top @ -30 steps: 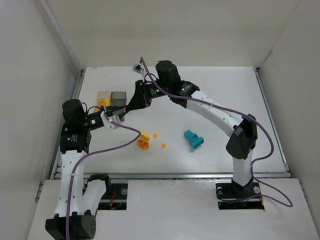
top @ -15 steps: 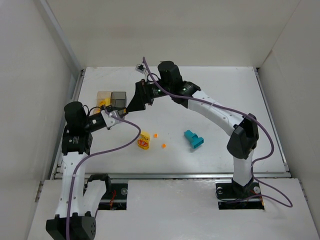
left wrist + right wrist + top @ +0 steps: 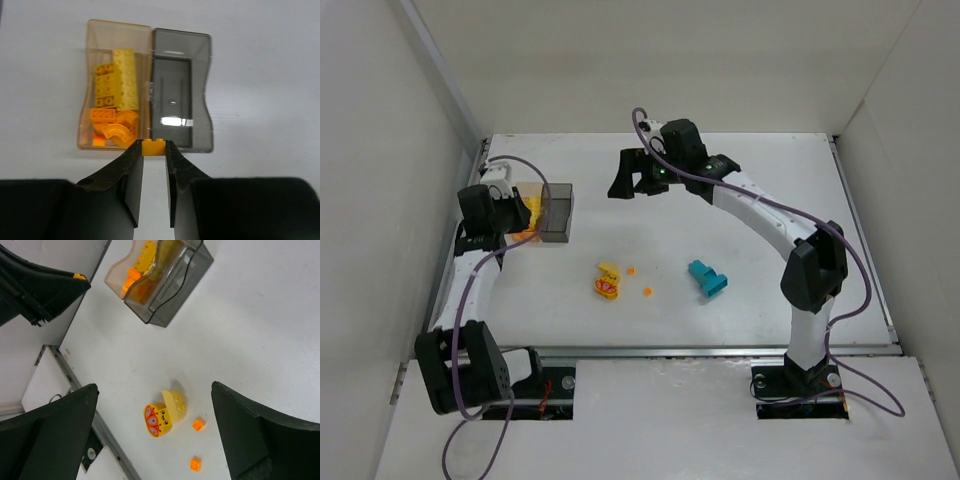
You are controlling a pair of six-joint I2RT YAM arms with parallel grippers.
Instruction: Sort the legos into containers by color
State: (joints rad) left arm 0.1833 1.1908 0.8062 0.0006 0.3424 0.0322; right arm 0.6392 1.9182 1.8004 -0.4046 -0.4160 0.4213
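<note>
— Any writing on your screens that I should note down?

— None that I can read. From the right wrist I see printed red marks on the round face of the yellow piece [image 3: 159, 421], but they form a pattern, not letters or digits.

— And on the boxes?

— Looking down from the left wrist, the walls of the amber box [image 3: 85, 100] and the grey box [image 3: 202, 100] show only plain tinted plastic.
</note>
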